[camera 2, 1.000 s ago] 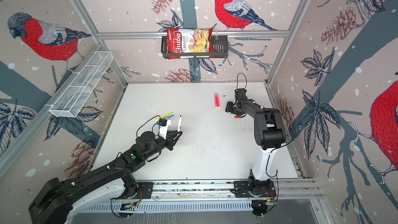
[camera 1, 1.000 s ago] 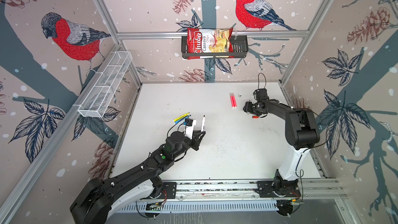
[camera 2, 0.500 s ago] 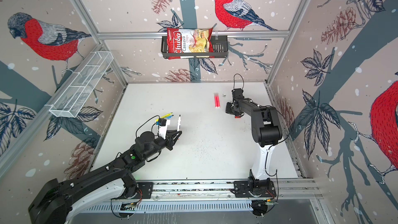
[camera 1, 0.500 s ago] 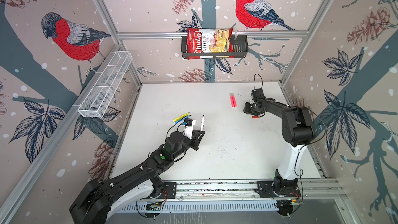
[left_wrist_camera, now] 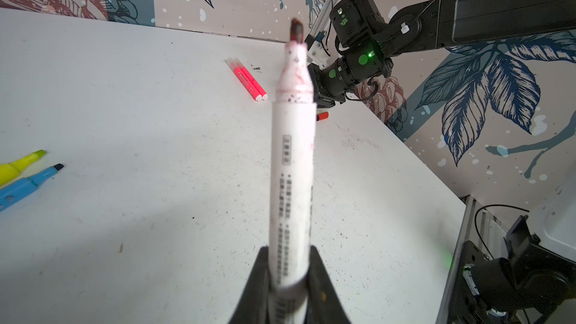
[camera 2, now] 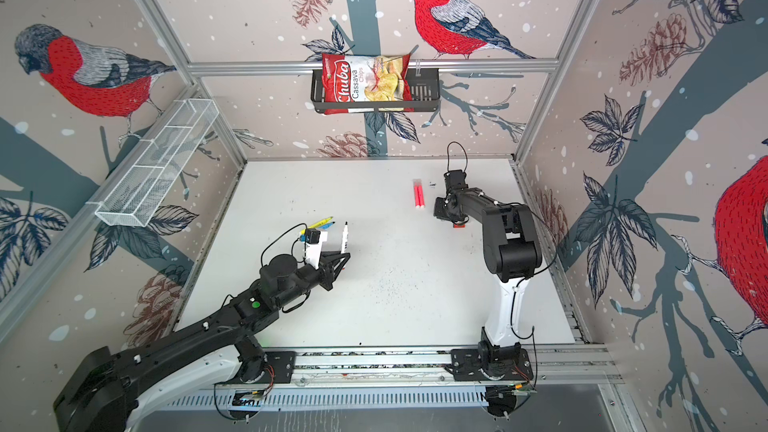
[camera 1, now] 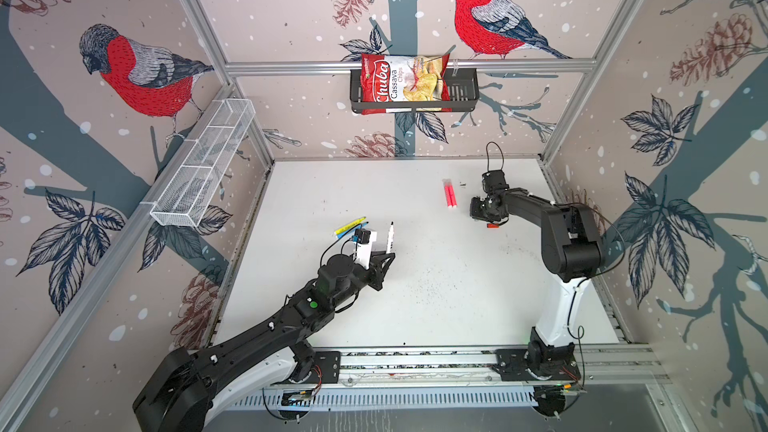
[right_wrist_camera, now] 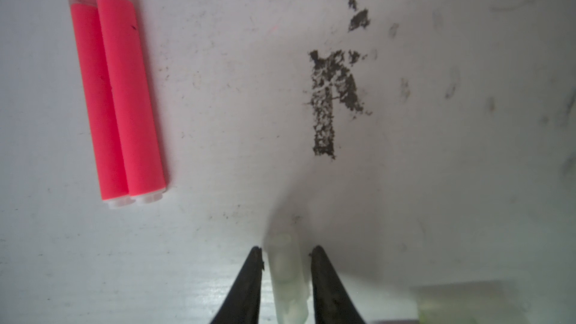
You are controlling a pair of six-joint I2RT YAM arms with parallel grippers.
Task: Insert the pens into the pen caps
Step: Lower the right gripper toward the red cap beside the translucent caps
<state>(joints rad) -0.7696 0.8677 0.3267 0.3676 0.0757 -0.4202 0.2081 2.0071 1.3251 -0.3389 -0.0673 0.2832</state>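
Left wrist view gives me the white table (left_wrist_camera: pixel 124 120) first, scuffed and speckled. Next comes my left pincer (left_wrist_camera: pixel 290 263), clamped on the lower barrel of the white pen (left_wrist_camera: pixel 293 166). That pen is the biggest of the set, with a white body, grey print, a red-smeared shoulder and a dark bare tip pointing up and away from the jaws. Just beyond this pincer, on its left side, the yellow pen (camera 1: pixel 351 224) and the blue pen (camera 1: pixel 345 233) lie side by side, uncapped.

My right pincer (right_wrist_camera: pixel 286 254) straddles a translucent cap (right_wrist_camera: pixel 286 275) lying on the table. A sliver of table shows on each side of the cap, so the jaws are apart and not yet pinching it. Near this pincer, on its left side, the two pink pens (right_wrist_camera: pixel 118 95) lie touching and parallel, with clear caps on their far ends. A small red cap (camera 1: pixel 492 226) sits just beside the pincer, on the side towards the arm's base.

Both top views show the arms and the red cap, but the right pincer (camera 2: pixel 444 209) hides the translucent cap there. Only the right wrist view shows that cap, along with a black smear (right_wrist_camera: pixel 330 98) beyond the fingertips. A pale shape (right_wrist_camera: pixel 461 300) at the edge of that view is too blurred to name. The barrel print reads only from the left wrist
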